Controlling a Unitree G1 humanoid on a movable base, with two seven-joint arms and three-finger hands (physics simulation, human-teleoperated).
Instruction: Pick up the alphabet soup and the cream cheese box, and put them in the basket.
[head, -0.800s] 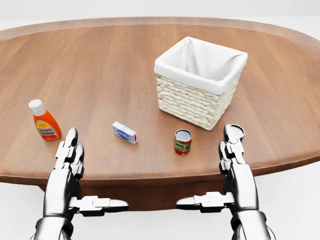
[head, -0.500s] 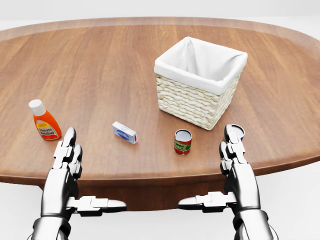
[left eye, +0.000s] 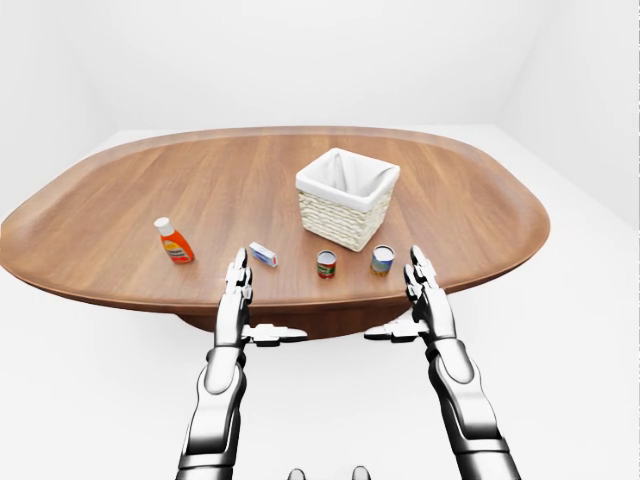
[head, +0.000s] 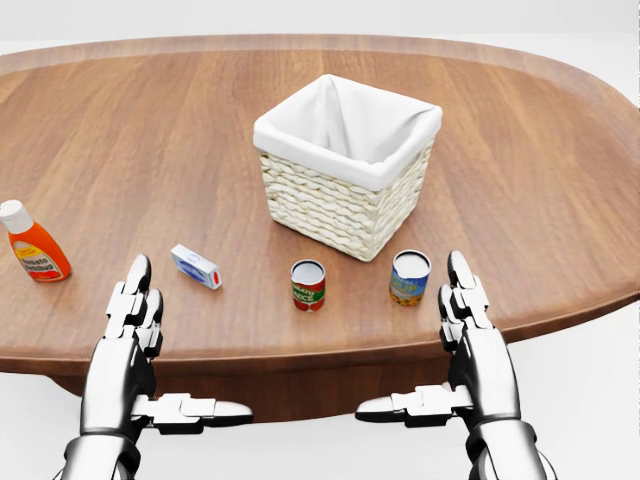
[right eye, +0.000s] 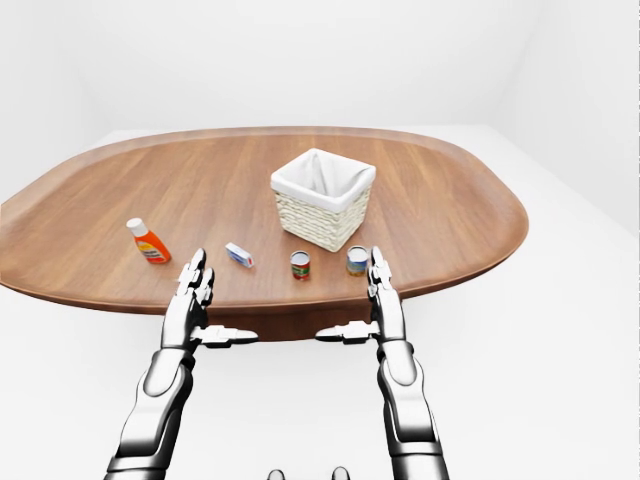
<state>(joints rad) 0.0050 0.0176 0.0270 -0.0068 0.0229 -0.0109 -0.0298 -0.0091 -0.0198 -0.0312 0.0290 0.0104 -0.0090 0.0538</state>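
A blue and yellow can (head: 410, 277), seemingly the alphabet soup, stands upright near the table's lower edge, just left of and above my right hand's fingertips (head: 459, 270). The cream cheese box (head: 195, 266), small, white and blue, lies flat up and to the right of my left hand. The woven basket (head: 345, 205) with a white liner stands above both cans and holds nothing visible. My left hand (head: 150, 340) and right hand (head: 462, 340) are both open and empty. They hover at the table's near edge with fingers straight and thumbs pointing inward.
A red and green can (head: 308, 285) stands upright between the box and the blue can. An orange ketchup bottle (head: 33, 253) stands at the far left. The oval wooden table (head: 150, 130) stretches wide beyond the basket, with white floor all around it.
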